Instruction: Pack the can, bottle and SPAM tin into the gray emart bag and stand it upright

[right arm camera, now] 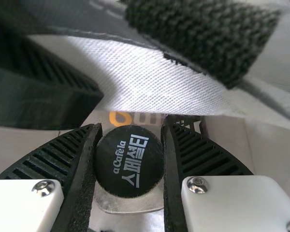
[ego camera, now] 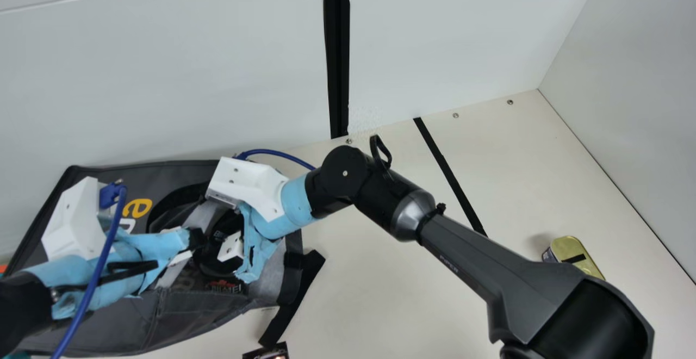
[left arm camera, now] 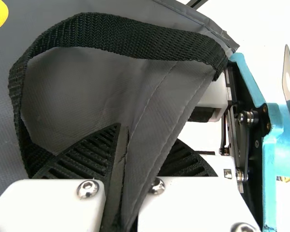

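Cream surface (ego camera: 380,293) carries SPAM tin (ego camera: 566,245), unpacked; gray emart bag (ego camera: 136,177) is lying. Left pincer (left arm camera: 147,135) is closed on bag's edge, right pincer (right arm camera: 131,129) around bottle (right arm camera: 128,162) at its mouth.

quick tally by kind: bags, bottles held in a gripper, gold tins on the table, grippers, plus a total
Gray bag: 1
Held bottle, black cap: 1
Gold tin on the table: 1
Left gripper and right gripper: 2
Total: 5
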Controlling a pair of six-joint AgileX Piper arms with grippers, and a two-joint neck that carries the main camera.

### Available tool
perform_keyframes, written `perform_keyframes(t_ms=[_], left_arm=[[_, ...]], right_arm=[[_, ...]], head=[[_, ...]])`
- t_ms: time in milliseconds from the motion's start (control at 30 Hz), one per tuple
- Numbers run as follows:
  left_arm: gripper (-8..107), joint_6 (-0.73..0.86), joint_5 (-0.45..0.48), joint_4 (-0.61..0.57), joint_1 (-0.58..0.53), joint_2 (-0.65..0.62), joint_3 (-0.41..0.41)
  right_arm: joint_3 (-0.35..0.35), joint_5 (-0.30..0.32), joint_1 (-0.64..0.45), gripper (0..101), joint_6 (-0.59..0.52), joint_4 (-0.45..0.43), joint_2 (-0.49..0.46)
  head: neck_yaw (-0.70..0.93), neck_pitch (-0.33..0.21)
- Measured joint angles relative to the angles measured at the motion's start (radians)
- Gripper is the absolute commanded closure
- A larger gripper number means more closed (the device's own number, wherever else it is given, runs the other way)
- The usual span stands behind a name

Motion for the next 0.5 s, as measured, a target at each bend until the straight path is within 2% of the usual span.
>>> perform_keyframes(t_ms=[500], left_arm=[[107,0.0,0.0,0.0,0.0,0.0,0.0]], right_arm=[[-0.023,0.004,0.002,25,0.005,0.007,0.005]], head=[[-0.002,0.0]])
